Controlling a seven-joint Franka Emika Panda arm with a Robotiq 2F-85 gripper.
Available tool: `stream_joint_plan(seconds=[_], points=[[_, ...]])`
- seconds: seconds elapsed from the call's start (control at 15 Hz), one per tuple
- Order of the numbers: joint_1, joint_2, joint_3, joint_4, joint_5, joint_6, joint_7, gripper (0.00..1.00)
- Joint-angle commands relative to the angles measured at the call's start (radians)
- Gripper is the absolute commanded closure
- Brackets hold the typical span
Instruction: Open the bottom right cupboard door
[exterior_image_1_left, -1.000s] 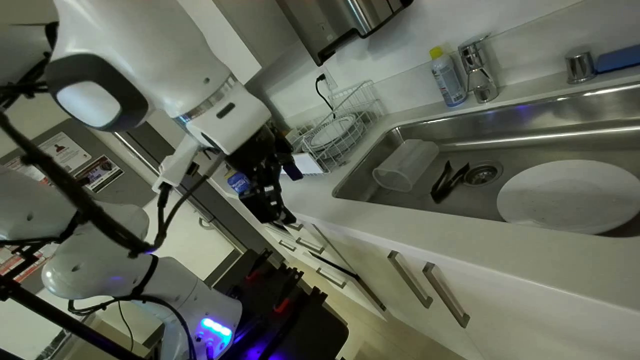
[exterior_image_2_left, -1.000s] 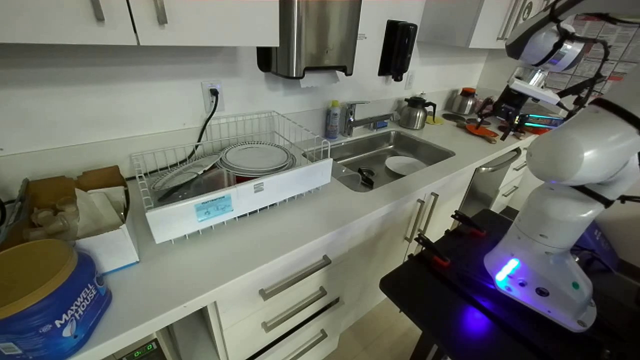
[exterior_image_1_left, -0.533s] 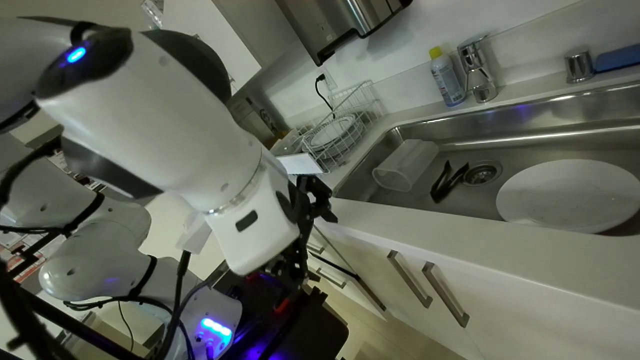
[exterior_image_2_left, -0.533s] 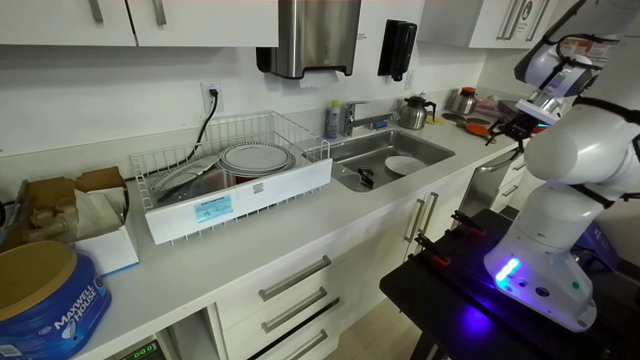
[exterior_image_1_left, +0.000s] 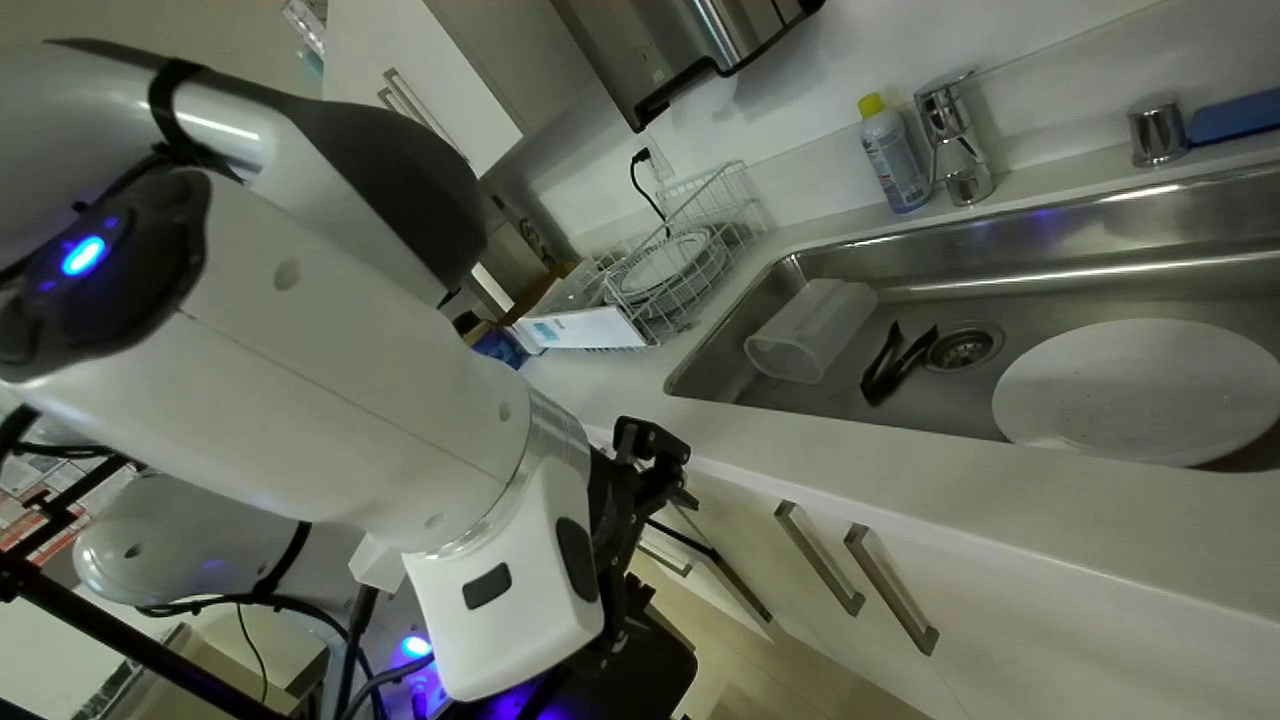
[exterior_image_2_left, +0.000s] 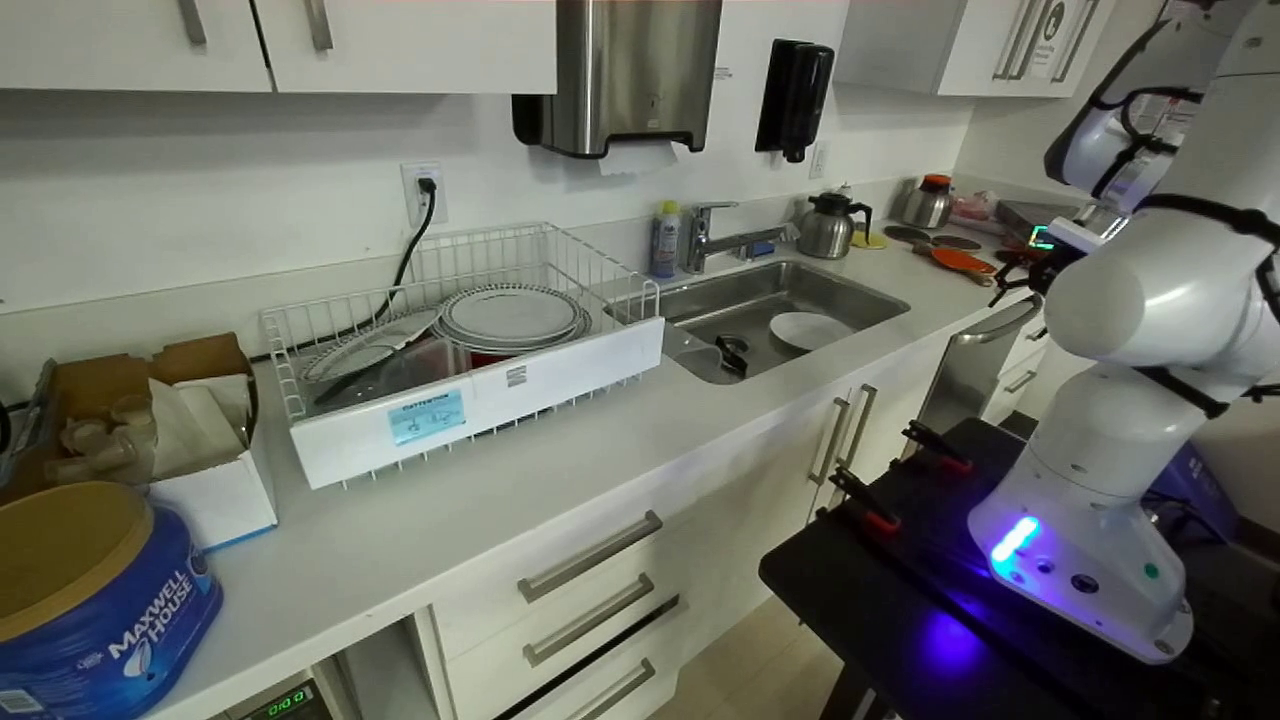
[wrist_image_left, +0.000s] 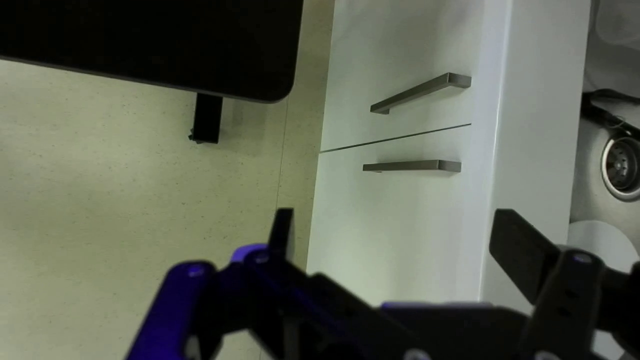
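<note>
The bottom right cupboard door (exterior_image_1_left: 1080, 640) is flat, white and closed under the sink. It also shows in the other exterior view (exterior_image_2_left: 900, 415) and in the wrist view (wrist_image_left: 395, 225). Its silver bar handle (wrist_image_left: 412, 166) stands near the seam with the matching door and also shows in an exterior view (exterior_image_1_left: 892, 590). My gripper (wrist_image_left: 392, 222) is open and empty. Its fingers are spread in front of this door, with the handle further up the picture and untouched. In an exterior view the gripper (exterior_image_1_left: 655, 540) is before the cabinets; elsewhere the arm partly hides it (exterior_image_2_left: 1025, 270).
The matching left door (wrist_image_left: 400, 65) has its own bar handle. Drawers (exterior_image_2_left: 590, 575) lie beyond it. The countertop edge (wrist_image_left: 492, 175) overhangs the doors. The sink (exterior_image_1_left: 900, 300) holds a plate and a clear container. A black table (wrist_image_left: 150, 45) bears the robot near the cabinets.
The arm has swung and the wrist has turned. In an exterior view the gripper has moved right and down, from over the counter edge to before the cabinet fronts. The doors have not moved.
</note>
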Motion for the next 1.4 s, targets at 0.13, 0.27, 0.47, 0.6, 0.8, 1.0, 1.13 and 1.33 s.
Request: stream_joint_plan(seconds=[0.13, 0.27, 0.47, 0.6, 0.8, 1.0, 1.13, 1.33], points=[[-0.025, 0.044, 0.015, 0.020, 0.088, -0.002, 0.007, 0.00], [-0.047, 0.107, 0.022, 0.034, 0.202, -0.005, -0.010, 0.00], [-0.101, 0.208, 0.053, 0.058, 0.380, -0.016, -0.033, 0.00], [-0.165, 0.298, 0.096, 0.099, 0.508, -0.050, -0.053, 0.00], [-0.277, 0.437, 0.180, 0.178, 0.637, -0.133, -0.043, 0.00], [-0.385, 0.559, 0.262, 0.256, 0.702, -0.217, -0.028, 0.00], [-0.441, 0.636, 0.299, 0.308, 0.724, -0.267, -0.022, 0.00], [-0.509, 0.734, 0.339, 0.375, 0.753, -0.325, -0.025, 0.00]])
